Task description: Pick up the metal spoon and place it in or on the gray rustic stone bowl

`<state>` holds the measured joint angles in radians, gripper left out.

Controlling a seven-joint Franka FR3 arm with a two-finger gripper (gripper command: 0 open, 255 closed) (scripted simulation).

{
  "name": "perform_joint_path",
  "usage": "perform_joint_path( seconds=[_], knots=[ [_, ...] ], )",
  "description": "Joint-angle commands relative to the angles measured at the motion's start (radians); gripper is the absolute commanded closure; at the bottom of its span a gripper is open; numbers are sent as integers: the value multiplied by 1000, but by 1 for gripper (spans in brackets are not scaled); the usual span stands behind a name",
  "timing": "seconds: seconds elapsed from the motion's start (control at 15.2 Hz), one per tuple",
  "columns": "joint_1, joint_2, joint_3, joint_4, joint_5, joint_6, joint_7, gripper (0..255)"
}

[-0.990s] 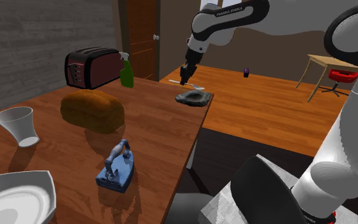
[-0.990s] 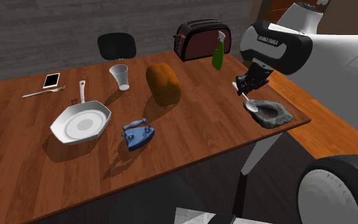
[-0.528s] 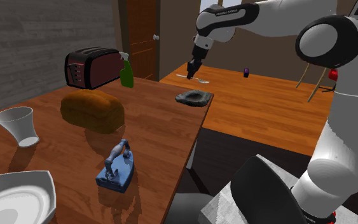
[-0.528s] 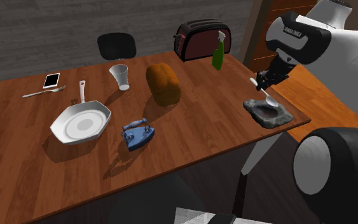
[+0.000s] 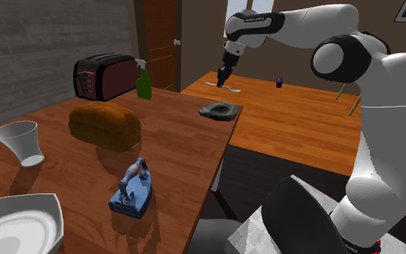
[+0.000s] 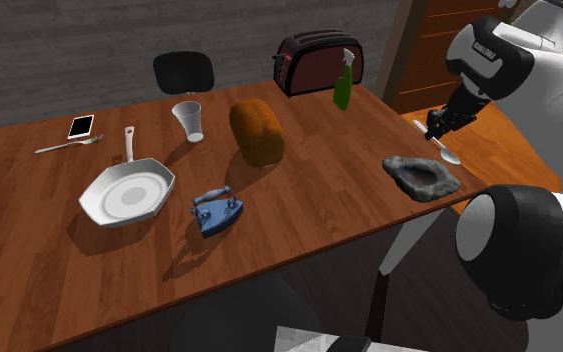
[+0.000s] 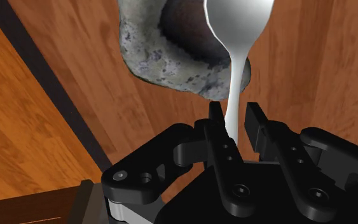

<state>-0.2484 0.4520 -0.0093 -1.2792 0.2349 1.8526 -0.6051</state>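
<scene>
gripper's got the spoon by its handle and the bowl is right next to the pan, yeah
Not quite. The gripper does clasp the spoon by its handle, but the bowl is not next to the pan. The second exterior view shows the bowl at the table's right-hand corner, with the pan far off toward that view's left.
</scene>
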Motion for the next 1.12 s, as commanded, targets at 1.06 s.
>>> perform_joint_path(
  seconds=[1.06],
  knots=[
    [3,14,3,-161,14,172,-39,255]
  ],
)
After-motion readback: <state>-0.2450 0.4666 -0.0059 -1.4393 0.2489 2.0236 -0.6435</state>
